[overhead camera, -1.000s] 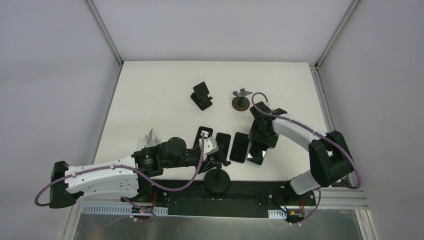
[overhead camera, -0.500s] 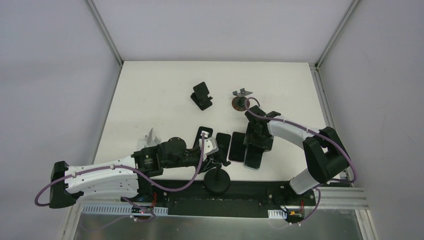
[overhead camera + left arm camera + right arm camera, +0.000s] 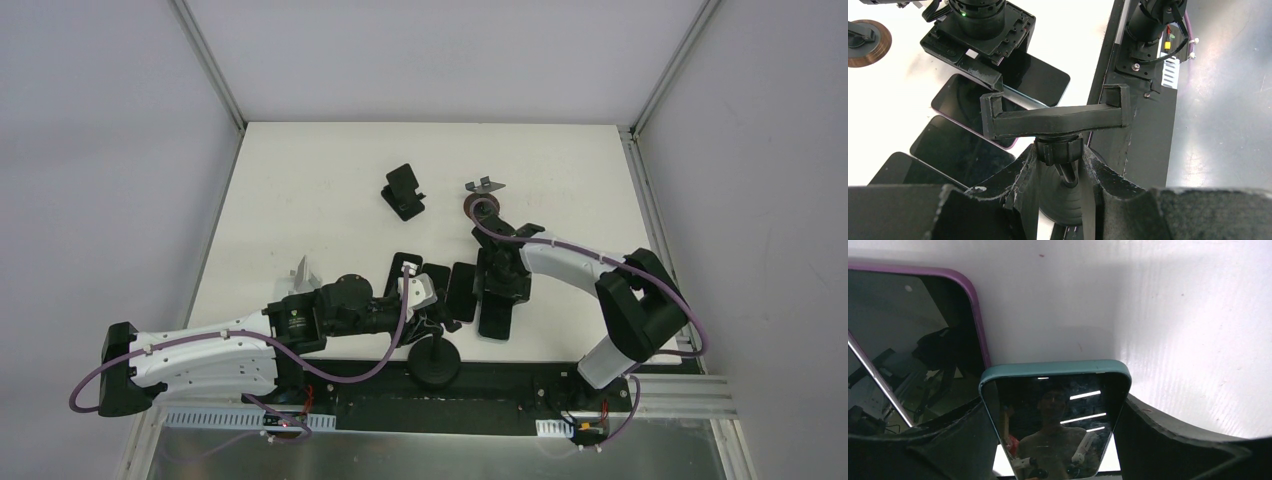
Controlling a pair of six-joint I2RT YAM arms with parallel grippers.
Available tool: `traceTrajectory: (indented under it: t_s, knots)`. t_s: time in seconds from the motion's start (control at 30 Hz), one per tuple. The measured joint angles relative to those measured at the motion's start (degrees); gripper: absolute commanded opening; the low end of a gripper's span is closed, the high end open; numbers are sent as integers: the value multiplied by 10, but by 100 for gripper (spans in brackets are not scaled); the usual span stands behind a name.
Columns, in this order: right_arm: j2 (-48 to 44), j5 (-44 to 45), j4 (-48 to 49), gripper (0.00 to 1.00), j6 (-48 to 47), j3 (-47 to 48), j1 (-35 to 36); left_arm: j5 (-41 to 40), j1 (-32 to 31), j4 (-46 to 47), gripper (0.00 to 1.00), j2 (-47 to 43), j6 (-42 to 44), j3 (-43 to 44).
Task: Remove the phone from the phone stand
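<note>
The black phone stand (image 3: 1055, 117), an empty clamp cradle on a round base (image 3: 436, 364), stands at the table's near edge. My left gripper (image 3: 1064, 167) is shut on its stem just under the cradle, also seen in the top view (image 3: 428, 322). My right gripper (image 3: 500, 285) is shut on the sides of a teal-cased phone (image 3: 1053, 415), low over the table right of the stand. The phone (image 3: 497, 312) lies about flat with its screen up. It also shows in the left wrist view (image 3: 1035, 75).
Three other phones lie side by side left of the held one (image 3: 462, 290), (image 3: 436, 285), (image 3: 405, 268); the nearest has a purple case (image 3: 908, 340). A black stand (image 3: 404, 190), a metal stand on a brown disc (image 3: 483, 203) and a white stand (image 3: 303, 270) sit farther off.
My right gripper has moved left with the teal phone, up against the row of phones. The left arm and the stand have not moved.
</note>
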Motion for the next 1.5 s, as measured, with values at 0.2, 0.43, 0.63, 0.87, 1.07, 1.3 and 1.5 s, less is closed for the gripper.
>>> traceTrajectory:
  t_s: [0.2, 0.43, 0.63, 0.87, 1.07, 1.3, 1.5]
  knots:
    - [2, -4, 5, 9, 2, 2, 9, 0, 0, 0, 0, 0, 0, 0]
    - [-1, -1, 16, 17, 14, -1, -20, 0, 0, 0, 0, 0, -4, 0]
    - [-2, 14, 28, 25, 15, -2, -40, 0, 0, 0, 0, 0, -6, 0]
    - [-2, 14, 31, 43, 13, -3, -40, -3, 0, 0, 0, 0, -6, 0]
    - [-3, 14, 33, 58, 13, -4, -39, -3, 0, 0, 0, 1, -5, 1]
    - [-6, 15, 35, 72, 14, -7, -37, -3, 0, 0, 0, 1, -5, 1]
    - [-12, 14, 40, 85, 17, -12, -37, -6, 0, 0, 0, 1, -5, 1]
